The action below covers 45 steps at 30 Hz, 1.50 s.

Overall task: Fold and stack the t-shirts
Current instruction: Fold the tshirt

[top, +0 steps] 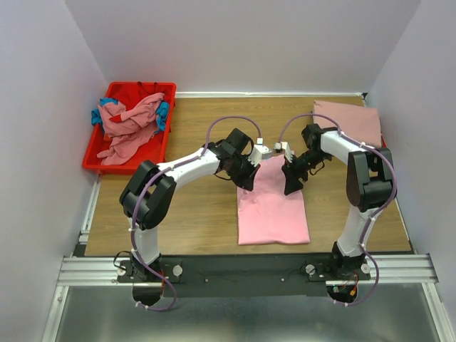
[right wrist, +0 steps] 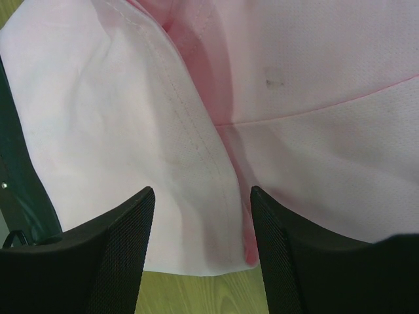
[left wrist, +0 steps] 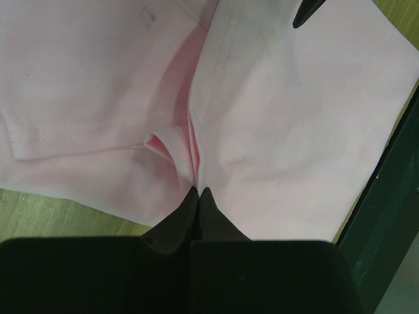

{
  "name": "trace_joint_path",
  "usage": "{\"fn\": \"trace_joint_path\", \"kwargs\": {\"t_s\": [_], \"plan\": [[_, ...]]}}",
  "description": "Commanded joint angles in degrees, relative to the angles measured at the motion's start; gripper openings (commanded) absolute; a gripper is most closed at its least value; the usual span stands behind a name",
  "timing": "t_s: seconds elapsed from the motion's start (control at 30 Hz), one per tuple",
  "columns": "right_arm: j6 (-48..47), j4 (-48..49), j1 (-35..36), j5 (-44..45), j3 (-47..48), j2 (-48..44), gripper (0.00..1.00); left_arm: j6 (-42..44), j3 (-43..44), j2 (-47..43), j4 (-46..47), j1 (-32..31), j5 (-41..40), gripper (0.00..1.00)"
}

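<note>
Pinched in the closed left fingers (left wrist: 178, 226) is a raised fold of the pink t-shirt (top: 273, 206), lying near-centre on the worktop (top: 192, 214). The right fingers (right wrist: 121, 242) stand wide astride its hem. It looks light and limp, best taken by hems or corners.

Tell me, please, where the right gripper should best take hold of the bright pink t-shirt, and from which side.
Grip the stitched hem fold midway along the right side edge of the bright pink t-shirt, coming down from above. This fold looks raised over the flat cloth and runs between the open fingers of the right gripper, so closing there should likely catch it.
</note>
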Motion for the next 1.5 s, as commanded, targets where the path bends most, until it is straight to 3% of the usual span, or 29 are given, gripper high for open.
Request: {"fn": "trace_joint_path", "kwargs": {"t_s": [0.0, 0.1, 0.33, 0.43, 0.47, 0.53, 0.67, 1.23, 1.47], "plan": [[0.8, 1.8, 0.7, 0.9, -1.2, 1.1, 0.67, 0.0, 0.7, 0.1, 0.4, -0.2, 1.2, 0.0], [0.7, 1.9, 1.0, 0.9, -2.0, 0.8, 0.65, 0.0, 0.7, 0.2, 0.4, -0.2, 1.2, 0.0], [0.8, 2.0, 1.4, 1.9, -4.0, 0.3, 0.51, 0.0, 0.6, 0.3, 0.7, -0.1, 1.3, 0.0], [1.5, 2.0, 1.4, 2.0, -4.1, -0.1, 0.4, -0.1, 0.5, 0.3, 0.8, -0.1, 1.3, 0.0], [1.9, 2.0, 1.4, 1.9, -3.7, -0.1, 0.31, -0.1, 0.4, 0.3, 0.8, -0.1, 1.2, 0.0], [2.4, 2.0, 1.4, 1.8, -3.6, -0.6, 0.27, -0.1, 0.2, 0.3, 1.0, 0.0, 1.2, 0.0], [3.6, 1.6, 1.4, 1.3, -3.1, -2.0, 0.01, -0.2, -0.1, -0.1, 1.2, 0.2, 1.0, 0.0], [3.4, -6.6, 1.6, -1.4, -5.9, -18.0, 0.0, -4.7, -6.6, -8.7, 2.0, -0.5, 3.7, 0.0], [4.1, -8.4, 3.0, -2.6, -10.1, -25.5, 0.0, -8.5, -9.0, -13.9, 2.5, -4.1, 3.6, 0.0]]}}
